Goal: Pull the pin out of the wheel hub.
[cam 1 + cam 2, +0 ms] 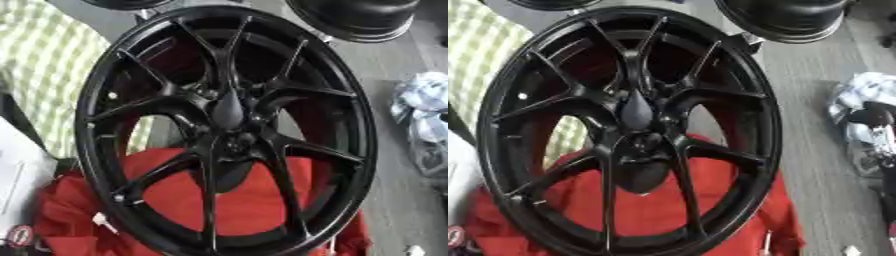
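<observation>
Upon red cloth (236,205): large glossy black multi-spoke alloy wheel (226,130), tilted, filling both views.
At hub centre, dark rounded shape (229,110) over the middle, perhaps a hand or the pin, cannot tell which; hand state cannot tell. Checked yellow-green fabric (44,60) left; grey floor (833,200), white-blue bundle (424,107) right.

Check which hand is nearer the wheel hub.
Right. The right hand sits at the picture's right edge, outside the wheel, clear of the hub. The left hand isn't in view.
</observation>
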Robot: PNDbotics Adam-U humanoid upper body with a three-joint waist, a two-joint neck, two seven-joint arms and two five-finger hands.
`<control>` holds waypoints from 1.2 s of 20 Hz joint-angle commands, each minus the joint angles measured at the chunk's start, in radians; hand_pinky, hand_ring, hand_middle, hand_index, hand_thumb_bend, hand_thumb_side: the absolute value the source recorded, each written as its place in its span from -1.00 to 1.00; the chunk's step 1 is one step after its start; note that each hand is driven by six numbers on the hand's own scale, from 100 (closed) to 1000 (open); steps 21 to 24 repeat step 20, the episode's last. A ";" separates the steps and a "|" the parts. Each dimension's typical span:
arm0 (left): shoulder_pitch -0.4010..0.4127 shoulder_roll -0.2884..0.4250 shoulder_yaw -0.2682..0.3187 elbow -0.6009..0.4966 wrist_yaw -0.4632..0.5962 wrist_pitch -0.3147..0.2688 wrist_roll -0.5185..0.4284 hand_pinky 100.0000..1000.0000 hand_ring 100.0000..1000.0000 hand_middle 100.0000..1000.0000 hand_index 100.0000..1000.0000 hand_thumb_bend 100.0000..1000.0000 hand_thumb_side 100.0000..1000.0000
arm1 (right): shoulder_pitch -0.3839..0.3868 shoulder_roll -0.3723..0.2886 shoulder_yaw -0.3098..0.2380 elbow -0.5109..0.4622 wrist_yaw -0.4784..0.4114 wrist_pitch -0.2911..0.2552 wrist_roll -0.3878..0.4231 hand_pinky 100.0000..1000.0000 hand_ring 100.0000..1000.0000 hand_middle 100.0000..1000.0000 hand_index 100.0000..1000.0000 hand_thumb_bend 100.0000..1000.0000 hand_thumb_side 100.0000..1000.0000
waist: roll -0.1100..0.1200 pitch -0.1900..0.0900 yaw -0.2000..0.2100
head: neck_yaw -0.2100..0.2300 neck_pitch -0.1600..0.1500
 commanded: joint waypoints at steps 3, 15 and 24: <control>0.001 0.010 0.035 -0.030 -0.024 -0.041 -0.065 0.52 0.64 0.64 0.85 -0.57 0.98 | -0.001 -0.012 -0.014 -0.023 -0.007 -0.011 0.000 0.93 0.38 0.14 0.38 -1.00 -0.06 | 0.001 -0.012 0.001 | 0.003 -0.021; -0.047 -0.091 0.075 -0.437 0.419 -0.299 0.442 0.16 0.31 0.20 0.56 -1.00 0.32 | -0.001 -0.027 -0.025 -0.023 -0.014 -0.050 -0.018 0.93 0.38 0.14 0.38 -1.00 -0.06 | -0.009 -0.010 0.014 | 0.000 -0.016; -0.056 -0.211 0.019 -0.473 0.363 -0.282 0.421 0.13 0.27 0.17 0.56 -1.00 0.39 | -0.028 -0.028 -0.033 -0.023 -0.047 -0.039 -0.024 0.93 0.38 0.14 0.38 -1.00 -0.06 | -0.018 -0.004 0.009 | 0.011 -0.021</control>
